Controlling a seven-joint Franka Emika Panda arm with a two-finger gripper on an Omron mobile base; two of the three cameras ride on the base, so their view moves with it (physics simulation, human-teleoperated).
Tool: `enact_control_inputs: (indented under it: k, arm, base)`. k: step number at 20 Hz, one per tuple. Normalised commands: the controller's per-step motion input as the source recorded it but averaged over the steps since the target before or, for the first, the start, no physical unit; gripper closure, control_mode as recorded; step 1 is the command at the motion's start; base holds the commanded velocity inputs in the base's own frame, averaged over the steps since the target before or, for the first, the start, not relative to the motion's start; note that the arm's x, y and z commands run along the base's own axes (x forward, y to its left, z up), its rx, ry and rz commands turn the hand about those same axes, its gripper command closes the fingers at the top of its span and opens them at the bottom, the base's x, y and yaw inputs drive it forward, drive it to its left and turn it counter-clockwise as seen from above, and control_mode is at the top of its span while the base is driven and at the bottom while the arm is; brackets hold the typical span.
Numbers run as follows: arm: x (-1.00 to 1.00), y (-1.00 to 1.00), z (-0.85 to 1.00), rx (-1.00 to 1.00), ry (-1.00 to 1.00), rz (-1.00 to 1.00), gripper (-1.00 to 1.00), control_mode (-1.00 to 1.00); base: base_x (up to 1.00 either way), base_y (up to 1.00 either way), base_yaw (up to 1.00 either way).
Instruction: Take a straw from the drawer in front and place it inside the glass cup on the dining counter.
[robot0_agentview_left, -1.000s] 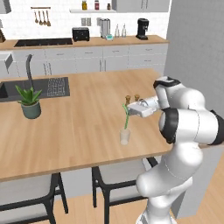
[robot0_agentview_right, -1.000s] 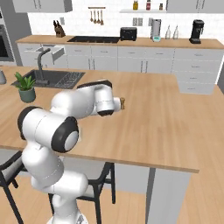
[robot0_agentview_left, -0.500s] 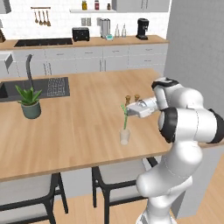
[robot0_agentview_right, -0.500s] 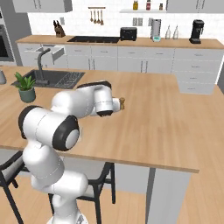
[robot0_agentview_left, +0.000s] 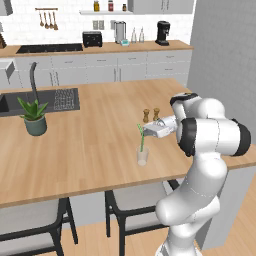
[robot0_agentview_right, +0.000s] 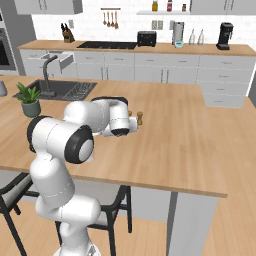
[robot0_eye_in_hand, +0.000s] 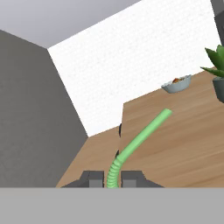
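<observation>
**Straw tip lowered into the cup, gripper not yet released**

Left base view: over the last second the gripper (robot0_agentview_left: 146, 131) has dropped and slid a little toward the near edge of the dining counter (robot0_agentview_left: 90, 150), carrying the straw (robot0_agentview_left: 141, 139) with it. The straw's lower end now sits inside the glass cup (robot0_agentview_left: 143, 156), which stands upright on the wood in front of the 2 shakers (robot0_agentview_left: 151, 115); a second ago the straw's tip hung higher over the rim. The cup has not shifted.

Right base view: the arm's forearm and wrist cover the cup and the hand, so the grip cannot be judged here. The arm has barely changed pose; 2 shakers peek out beside it.

Hand view: the 2 fingers (robot0_eye_in_hand: 133, 178) sit close on either side of the straw's ribbed bend, clamped on it, with the green shaft running away toward the potted plant (robot0_eye_in_hand: 217, 70).

My judgement: insertion has only begun, with the straw's tip just below the rim. What remains is lowering the straw further, letting go and withdrawing upward without dragging the straw or tipping the light cup.
</observation>
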Motion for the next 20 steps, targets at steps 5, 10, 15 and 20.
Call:
enact_control_inputs:
  k: [5,10,15,20]
  arm:
    - [0.4,0.0,-0.2,0.0,0.0,0.0,1.0,-1.0]
    - [0.33,0.0,-0.2,0.0,0.0,0.0,1.0,-1.0]
    - [-0.43,0.0,-0.04,0.0,0.0,0.0,1.0,-1.0]
    - [-0.52,-0.02,0.0,0.0,0.0,0.0,1.0,-1.0]
  base:
    - [0.0,0.0,0.0]
    - [0.0,0.0,0.0]
    - [0.0,0.0,0.0]
    - [0.0,0.0,0.0]
